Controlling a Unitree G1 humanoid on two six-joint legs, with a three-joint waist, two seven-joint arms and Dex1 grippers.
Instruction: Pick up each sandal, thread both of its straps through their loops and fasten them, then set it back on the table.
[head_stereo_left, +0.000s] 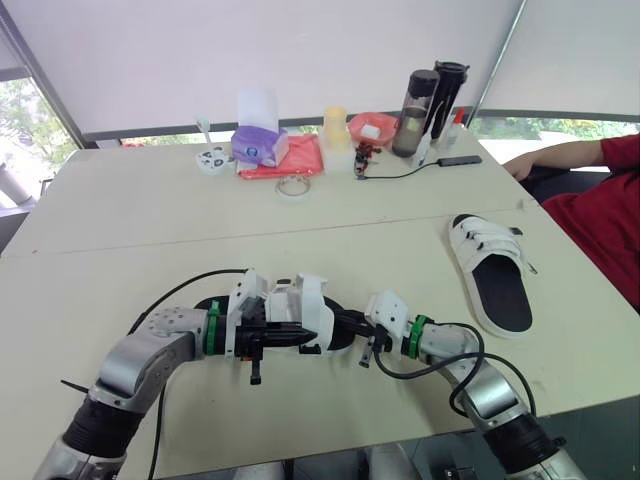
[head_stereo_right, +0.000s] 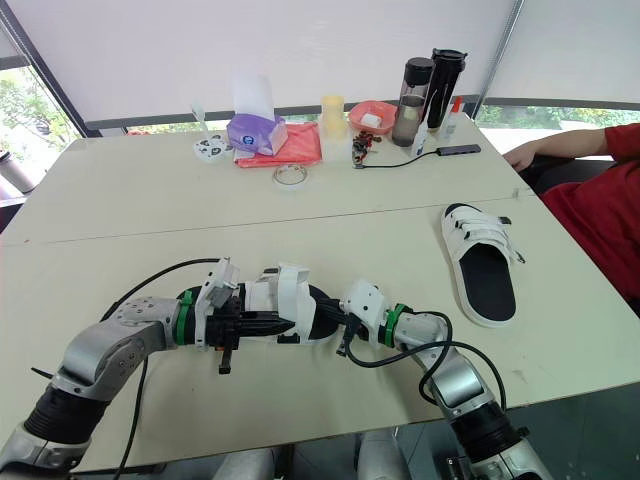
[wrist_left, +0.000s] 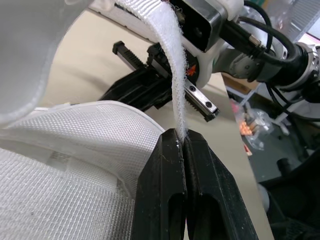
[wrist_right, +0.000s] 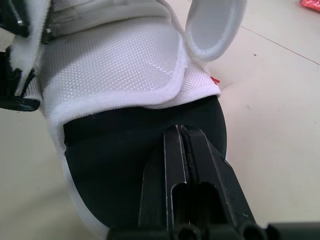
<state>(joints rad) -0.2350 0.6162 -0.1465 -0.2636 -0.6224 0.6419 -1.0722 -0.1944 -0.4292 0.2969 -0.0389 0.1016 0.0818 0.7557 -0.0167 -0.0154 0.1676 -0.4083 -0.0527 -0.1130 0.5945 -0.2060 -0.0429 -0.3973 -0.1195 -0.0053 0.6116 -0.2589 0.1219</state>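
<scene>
Near sandal (head_stereo_left: 300, 312) has a loose strap (wrist_left: 175, 75); far sandal (head_stereo_left: 497, 275) lies flat, rightward

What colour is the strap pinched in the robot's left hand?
White; the strap shows best in the left wrist view, clamped in the left hand.

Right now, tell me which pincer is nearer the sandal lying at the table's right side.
Right. The right pincer sits at the near sandal, closer to the flat sandal; the left pincer, pinching a strap, is farther left.

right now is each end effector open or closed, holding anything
Left end effector: closed on the white strap.
Right end effector: closed, tips at the black sandal footbed, no grip visible.
</scene>
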